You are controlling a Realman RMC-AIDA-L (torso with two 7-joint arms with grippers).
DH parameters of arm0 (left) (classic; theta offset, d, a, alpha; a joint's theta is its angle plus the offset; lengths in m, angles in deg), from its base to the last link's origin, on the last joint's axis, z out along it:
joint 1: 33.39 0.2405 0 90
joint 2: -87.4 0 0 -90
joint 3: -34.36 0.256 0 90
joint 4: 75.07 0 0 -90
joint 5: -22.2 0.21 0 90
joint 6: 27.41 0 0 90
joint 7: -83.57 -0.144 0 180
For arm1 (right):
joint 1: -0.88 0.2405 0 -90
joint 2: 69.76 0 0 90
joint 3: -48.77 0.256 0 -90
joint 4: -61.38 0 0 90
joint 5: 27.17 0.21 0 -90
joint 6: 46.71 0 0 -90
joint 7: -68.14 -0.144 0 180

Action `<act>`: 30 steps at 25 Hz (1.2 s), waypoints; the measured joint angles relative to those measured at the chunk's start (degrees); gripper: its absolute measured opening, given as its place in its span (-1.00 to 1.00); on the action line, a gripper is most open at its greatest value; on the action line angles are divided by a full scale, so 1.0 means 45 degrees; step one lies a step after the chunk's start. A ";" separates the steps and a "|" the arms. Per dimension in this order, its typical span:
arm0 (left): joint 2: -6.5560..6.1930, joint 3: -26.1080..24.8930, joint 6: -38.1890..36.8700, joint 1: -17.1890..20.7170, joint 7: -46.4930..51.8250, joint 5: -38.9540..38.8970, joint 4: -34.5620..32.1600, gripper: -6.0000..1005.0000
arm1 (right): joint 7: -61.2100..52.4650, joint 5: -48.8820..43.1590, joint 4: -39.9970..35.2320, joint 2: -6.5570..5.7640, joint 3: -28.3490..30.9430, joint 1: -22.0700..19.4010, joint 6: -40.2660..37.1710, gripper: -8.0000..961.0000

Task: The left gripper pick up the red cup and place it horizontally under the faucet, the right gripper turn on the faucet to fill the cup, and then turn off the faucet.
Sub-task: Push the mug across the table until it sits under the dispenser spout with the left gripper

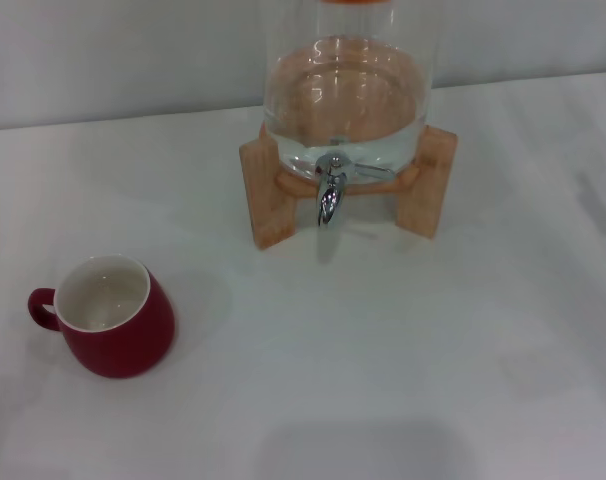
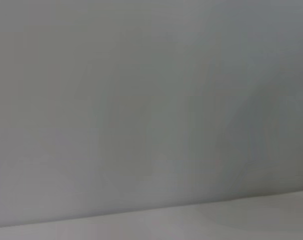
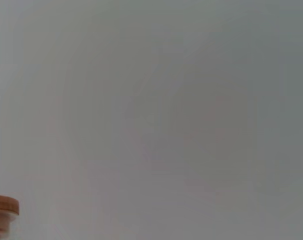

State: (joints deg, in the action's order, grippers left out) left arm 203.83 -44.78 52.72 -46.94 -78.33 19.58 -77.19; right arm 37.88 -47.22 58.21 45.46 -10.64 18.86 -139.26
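Arms: neither L nor R shows in head cam.

The left gripper and right gripper both sit outside the head view, and no arm, wrist or finger shows by the faucet (image 1: pixel 330 190) or to either side of it. L wrist cam: own fingers not shown, wrist pointed at a plain grey wall (image 2: pixel 141 100). R wrist cam: own fingers not shown, wrist pointed at blank grey, w/ only a bit of orange-brown rim (image 3: pixel 2 212) at frame edge. Finger state, both arms: not visible.
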 joint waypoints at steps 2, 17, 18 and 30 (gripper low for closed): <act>-0.0034 0.0159 -0.0051 -0.0110 0.0000 0.0001 0.0001 0.74 | -0.0026 -0.0006 0.0001 0.0000 -0.0011 0.0002 0.0000 0.66; -0.0025 0.1241 -0.0520 -0.0723 0.0001 0.0079 0.0062 0.74 | -0.0170 -0.0017 0.0000 0.0000 -0.0141 0.0012 -0.0020 0.66; -0.0013 0.1269 -0.0556 -0.0753 0.0000 0.0123 0.0073 0.74 | -0.0170 -0.0017 0.0000 0.0000 -0.0140 0.0013 -0.0020 0.66; 0.0072 0.1285 -0.0893 -0.0986 0.0001 0.0753 0.0141 0.74 | -0.0172 -0.0018 0.0000 0.0000 -0.0137 0.0029 0.0012 0.66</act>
State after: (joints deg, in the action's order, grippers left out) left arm 204.15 -38.99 48.70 -51.38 -78.33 22.97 -76.55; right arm 37.11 -47.30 58.22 45.46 -11.26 18.99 -139.20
